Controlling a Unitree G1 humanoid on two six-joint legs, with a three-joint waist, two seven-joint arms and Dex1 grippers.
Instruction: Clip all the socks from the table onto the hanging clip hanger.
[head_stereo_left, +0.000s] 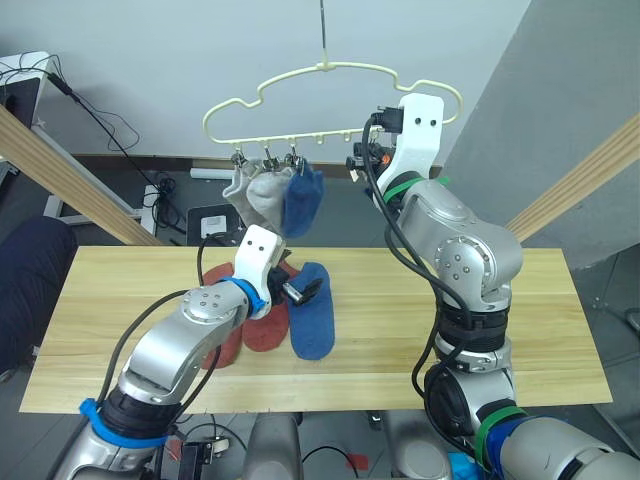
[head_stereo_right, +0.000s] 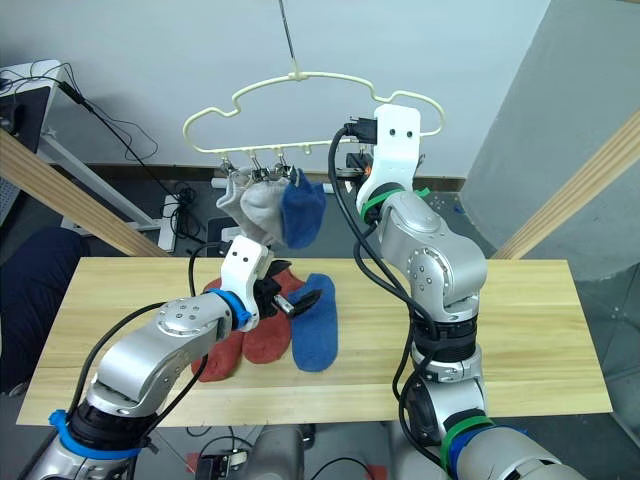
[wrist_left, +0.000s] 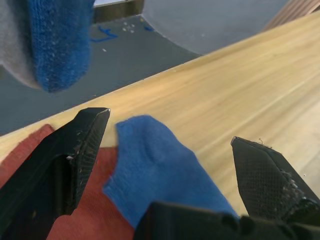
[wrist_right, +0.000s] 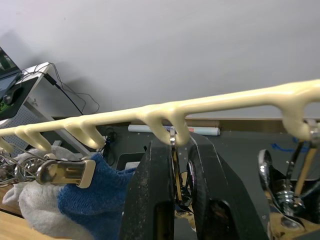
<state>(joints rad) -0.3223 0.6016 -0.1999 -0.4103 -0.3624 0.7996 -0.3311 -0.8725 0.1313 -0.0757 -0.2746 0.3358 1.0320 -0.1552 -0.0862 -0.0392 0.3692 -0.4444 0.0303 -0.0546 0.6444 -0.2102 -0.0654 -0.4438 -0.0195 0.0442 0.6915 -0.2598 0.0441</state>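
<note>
A pale-yellow clip hanger hangs above a wooden table. Two grey socks and a blue sock are clipped at its left end, at about ten o'clock from the table's middle. On the table lie two red socks and another blue sock, touching side by side. The left gripper hovers over this blue sock, fingers spread wide. The right gripper, raised at twelve o'clock, pinches a silver clip on the hanger.
</note>
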